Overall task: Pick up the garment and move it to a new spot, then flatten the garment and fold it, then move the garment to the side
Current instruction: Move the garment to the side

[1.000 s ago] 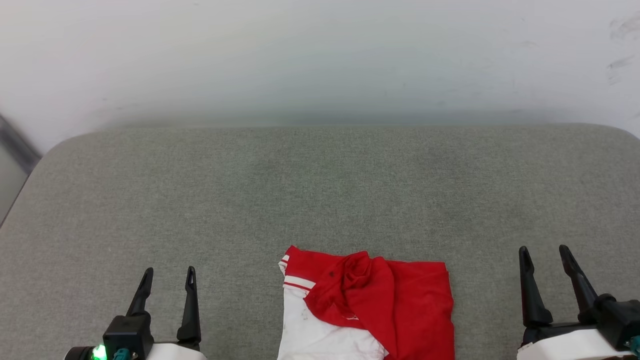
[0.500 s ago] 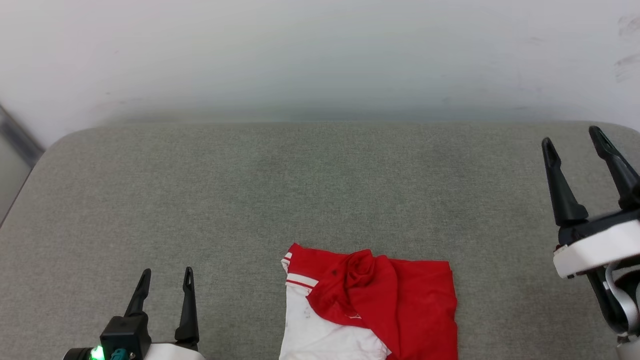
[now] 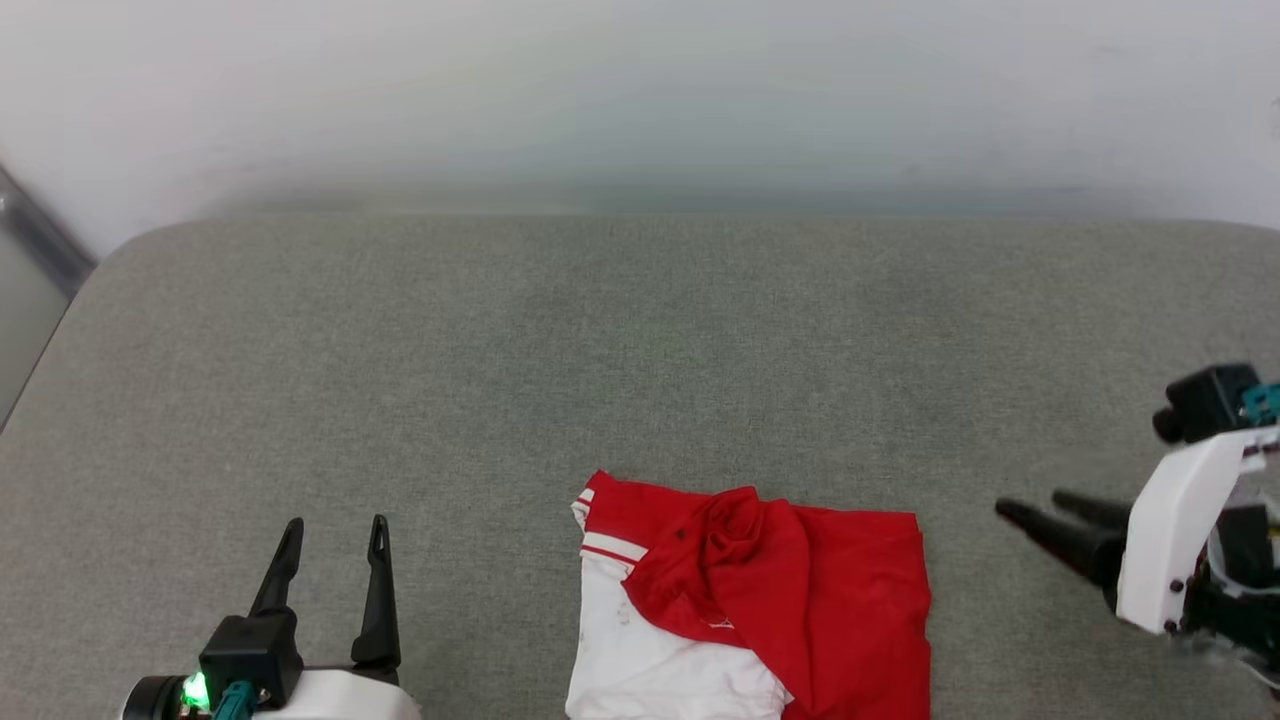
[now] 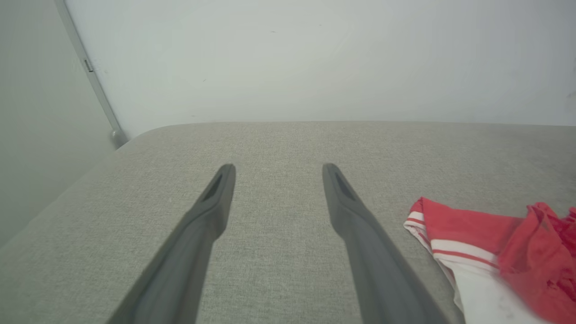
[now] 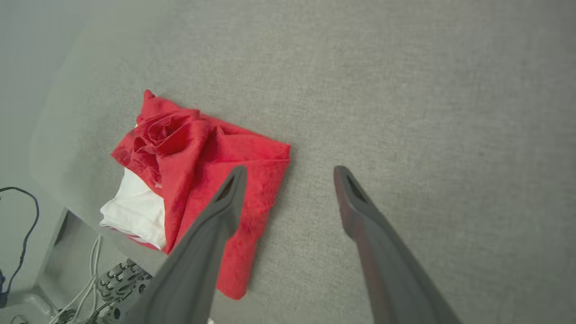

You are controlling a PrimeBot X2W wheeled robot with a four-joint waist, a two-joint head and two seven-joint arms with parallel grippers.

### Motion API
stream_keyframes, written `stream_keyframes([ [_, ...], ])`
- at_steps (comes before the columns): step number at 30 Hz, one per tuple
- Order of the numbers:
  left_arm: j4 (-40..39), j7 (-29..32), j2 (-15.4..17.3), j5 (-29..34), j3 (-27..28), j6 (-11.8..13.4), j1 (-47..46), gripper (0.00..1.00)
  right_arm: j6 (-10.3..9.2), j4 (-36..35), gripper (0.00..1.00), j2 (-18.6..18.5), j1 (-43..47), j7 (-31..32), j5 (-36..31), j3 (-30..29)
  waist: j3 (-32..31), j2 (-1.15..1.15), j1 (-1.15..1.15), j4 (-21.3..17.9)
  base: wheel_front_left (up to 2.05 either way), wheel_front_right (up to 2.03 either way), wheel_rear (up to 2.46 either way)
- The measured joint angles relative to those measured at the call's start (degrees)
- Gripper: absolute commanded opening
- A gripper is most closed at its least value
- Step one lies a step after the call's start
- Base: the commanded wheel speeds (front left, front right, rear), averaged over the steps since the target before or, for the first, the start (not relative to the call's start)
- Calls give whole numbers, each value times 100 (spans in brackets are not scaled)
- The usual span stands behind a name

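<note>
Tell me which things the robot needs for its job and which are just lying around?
For the job: red and white shirt, right pincer open near it, left pincer open.
Just there: grey padded top, white wall, cables past its edge.

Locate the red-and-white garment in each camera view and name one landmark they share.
Head view: garment bottom centre, cut by the lower edge.
Left wrist view: garment in the lower right corner.
Right wrist view: garment left of centre.
Shared landmark: the grey padded surface beneath it.
</note>
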Motion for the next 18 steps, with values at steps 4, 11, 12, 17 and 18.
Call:
stream_keyframes([
  [4, -9, -1, -3, -1, -37, -15, -112, 100, 0, 316, 100, 107, 274, 616, 560, -25, 138, 0, 0, 66, 0, 0, 0],
  [11, -49, 0, -5, -18, -99, -19, -289, 100, 0, 711, 100, 516, 360, 862, 945, 55, 446, 0, 0, 212, 0, 0, 0],
  [12, -54, 0, -5, -19, -104, -20, -309, 100, 0, 773, 100, 568, 343, 851, 944, 108, 491, 0, 0, 232, 0, 0, 0],
  [17, -59, 0, -5, -31, -152, -25, -413, 100, 0, 1179, 100, 840, 152, 706, 987, 412, 687, 0, 1, 318, 0, 0, 0],
  [18, -63, 0, -8, -44, -158, -25, -443, 100, 2, 1259, 100, 880, 105, 657, 988, 470, 720, 0, 0, 332, 0, 0, 0],
])
